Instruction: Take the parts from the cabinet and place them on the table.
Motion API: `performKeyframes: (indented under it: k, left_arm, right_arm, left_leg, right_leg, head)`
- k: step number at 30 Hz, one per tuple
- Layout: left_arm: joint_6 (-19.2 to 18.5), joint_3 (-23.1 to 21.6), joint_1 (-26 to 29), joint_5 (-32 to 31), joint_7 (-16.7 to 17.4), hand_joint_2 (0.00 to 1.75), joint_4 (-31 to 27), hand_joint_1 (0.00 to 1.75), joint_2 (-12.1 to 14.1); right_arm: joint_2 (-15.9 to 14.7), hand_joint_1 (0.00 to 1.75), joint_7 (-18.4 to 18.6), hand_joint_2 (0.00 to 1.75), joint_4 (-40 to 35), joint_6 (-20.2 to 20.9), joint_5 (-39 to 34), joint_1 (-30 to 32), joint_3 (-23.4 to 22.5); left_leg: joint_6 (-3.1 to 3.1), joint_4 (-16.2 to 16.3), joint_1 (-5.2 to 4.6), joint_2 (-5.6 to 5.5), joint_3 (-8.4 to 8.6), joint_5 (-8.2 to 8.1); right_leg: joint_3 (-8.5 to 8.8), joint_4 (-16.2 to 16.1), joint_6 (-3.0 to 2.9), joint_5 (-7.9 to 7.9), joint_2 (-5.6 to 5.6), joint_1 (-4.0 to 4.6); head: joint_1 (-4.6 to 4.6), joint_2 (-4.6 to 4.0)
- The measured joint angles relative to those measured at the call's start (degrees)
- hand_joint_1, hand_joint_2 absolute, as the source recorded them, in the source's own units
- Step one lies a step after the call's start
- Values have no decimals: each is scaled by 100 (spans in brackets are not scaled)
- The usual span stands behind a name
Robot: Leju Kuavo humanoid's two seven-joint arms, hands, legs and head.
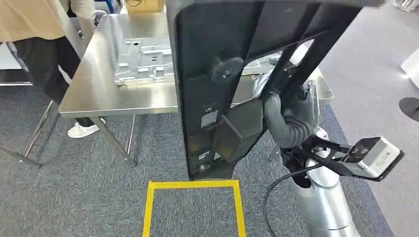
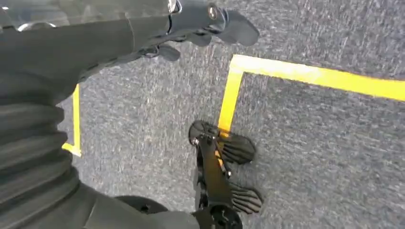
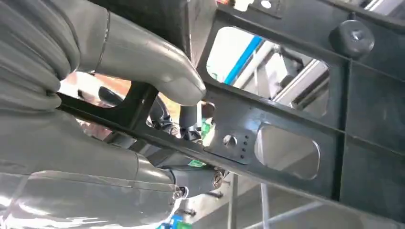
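A large black frame part [image 1: 212, 74] hangs upright close in front of me, hiding the middle of the steel table [image 1: 94, 94]. My right hand [image 1: 291, 118] grips one of its slanted bars, on the part's right side. In the right wrist view the thumb [image 3: 143, 62] and fingers wrap that bar of the black part [image 3: 286, 119], which has cut-out windows and small holes. A silver stamped metal part [image 1: 143, 61] lies flat on the table. My left hand [image 2: 200, 24] hangs over the carpet and holds nothing, with its fingers loosely apart.
A person [image 1: 39, 39] stands at the table's far left corner. A cardboard box [image 1: 143, 5] sits at the table's back edge. A yellow tape square [image 1: 192, 185] marks the grey carpet just before the table; yellow tape [image 2: 296, 74] also crosses the carpet under my left hand.
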Motion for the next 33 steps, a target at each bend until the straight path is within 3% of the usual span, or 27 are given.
performKeyframes:
  k: [2, 5, 6, 7, 9, 11, 12, 15, 16, 17, 19, 20, 21, 22, 23, 25, 26, 28, 31, 32, 33]
  left_arm:
    - [0, 9, -17, 13, -4, 175, 0, 0, -11]
    - [0, 20, -13, 28, -7, 175, 0, 0, -17]
    - [0, 22, 5, 28, -7, 175, 0, 0, -17]
    - [0, 22, 23, 28, -7, 175, 0, 0, -20]
    - [0, 24, 42, 28, -7, 175, 0, 0, -22]
    - [0, 33, 51, 37, -9, 175, 0, 0, -20]
    - [0, 48, 44, 46, -9, 175, 0, 0, -20]
    - [0, 63, 68, 52, -24, 175, 0, 0, -20]
    - [0, 66, 60, 52, -24, 175, 0, 0, -24]
    - [-7, 68, 56, 52, -31, 175, 0, 0, -28]
    - [-13, 74, 43, 59, -35, 175, 0, 0, -31]
    - [-17, 79, 40, 61, -37, 175, 0, 0, -37]
    - [-18, 85, 42, 61, -37, 175, 0, 0, -39]
    - [-22, 96, 44, 61, -37, 175, 0, 0, -39]
    - [-28, 103, 52, 61, -35, 175, 0, 0, -48]
    - [-39, 105, 48, 59, -35, 175, 0, 0, -68]
    - [-42, 105, 46, 59, -35, 175, 0, 0, -77]
    - [-44, 114, 32, 55, -31, 175, 0, 0, -83]
    - [-44, 116, 12, 52, -33, 175, 0, 0, -83]
    - [-46, 118, 8, 52, -35, 175, -4, 0, -79]
    - [-55, 120, 10, 50, -37, 175, -2, 0, -87]
  right_arm:
    - [0, 175, -16, 175, -13, -20, 37, 3, 2]
    - [0, 175, 111, 175, -20, -31, 48, 52, 15]
    - [0, 175, 218, 175, -24, -37, 44, 88, 22]
    - [0, 175, 304, 175, -28, -52, 42, 115, 33]
    - [0, 175, 435, 175, -31, -115, 72, 131, 48]
    - [0, 175, 527, 175, -31, -188, 160, 124, 50]
    - [0, 175, 559, 175, -31, -249, 244, 123, 63]
    - [0, 175, 616, 175, -31, -372, 429, 99, 101]
    - [0, 175, 616, 175, -42, -396, 457, 76, 118]
    - [0, 175, 608, 175, -48, -420, 485, 65, 127]
    - [0, 175, 592, 175, -61, -441, 514, 8, 142]
    - [0, 175, 592, 175, -61, -441, 527, 7, 147]
    - [-2, 175, 592, 175, -61, -441, 535, 7, 151]
    - [-2, 175, 592, 175, -61, -441, 537, 2, 155]
    - [-2, 175, 595, 175, -61, -439, 535, -10, 153]
    - [-4, 175, 603, 175, -61, -420, 531, -79, 155]
    - [-4, 175, 608, 175, -61, -398, 520, -121, 155]
    - [-7, 175, 608, 175, -79, -334, 494, -213, 158]
    - [-7, 175, 638, 175, -123, -297, 496, -362, 162]
    - [-4, 175, 671, 175, -170, -271, 498, -423, 162]
    - [-2, 175, 673, 175, -184, -242, 498, -528, 162]
  left_leg:
    - [-41, 290, 28, 0, -113, -88]
    - [-76, 1498, 35, 2, -857, -613]
    - [-76, 1797, 35, 2, -1096, -678]
    - [-77, 1811, 35, 2, -1191, -592]
    - [-65, 1150, 33, 2, -1043, -21]
    - [35, 210, 14, 9, -784, 627]
    - [49, 144, -34, 17, -783, 449]
    - [136, 73, -66, 5, -733, 505]
    - [165, 7, -12, -1, -671, 512]
    - [181, -39, 3, -4, -606, 513]
    - [255, -52, 6, -1, -533, 450]
    - [261, -51, 5, -1, -494, 407]
    - [260, -49, 5, -3, -453, 365]
    - [258, -45, 5, -7, -402, 323]
    - [249, -45, 6, -14, -334, 274]
    - [220, -44, 6, -29, -158, 150]
    - [193, -44, 5, -34, -99, 85]
    - [118, -15, -19, -43, -128, 11]
    - [29, -70, -27, -13, -65, -49]
    - [-1, -17, -2, -8, -58, -100]
    - [-26, 240, -2, -6, -173, -200]
  right_leg:
    - [134, -46, -76, -40, 8, -25]
    - [216, -45, -132, -141, 4, -2]
    - [255, -42, -137, -180, 13, 7]
    - [304, -42, -134, -218, 25, 16]
    - [439, -42, -123, -311, 34, 28]
    - [550, -56, -98, -413, 28, 31]
    - [564, -54, -69, -423, 29, 42]
    - [580, -108, 36, -469, 37, 21]
    - [621, -118, 83, -503, 32, 54]
    - [608, -23, 104, -547, 30, 23]
    - [191, 711, 174, -816, 23, -1]
    - [-148, 1253, 201, -987, 23, -13]
    - [-434, 1652, 221, -1053, 22, -20]
    - [-595, 1781, 235, -968, 22, -32]
    - [-609, 1634, 237, -741, 21, -42]
    - [-297, 670, 198, -10, 20, -39]
    - [-138, 165, 156, 267, 18, -30]
    - [-46, 1, 66, 87, 13, 12]
    - [-31, -2, -19, 32, 45, 10]
    - [42, -53, -46, 23, 39, -23]
    - [95, -75, -87, -10, 25, -23]
  head:
    - [3, 0]
    - [-26, 0]
    - [-37, 0]
    - [-31, 0]
    - [-37, 0]
    - [-33, 0]
    - [-19, 0]
    - [-28, 0]
    - [-31, 2]
    - [-33, 0]
    - [-20, 0]
    - [-13, 0]
    - [-17, 2]
    - [-13, 0]
    - [-17, 0]
    - [-13, 0]
    - [-11, 0]
    - [-46, 2]
    - [-74, 0]
    - [-72, 2]
    - [-109, 0]
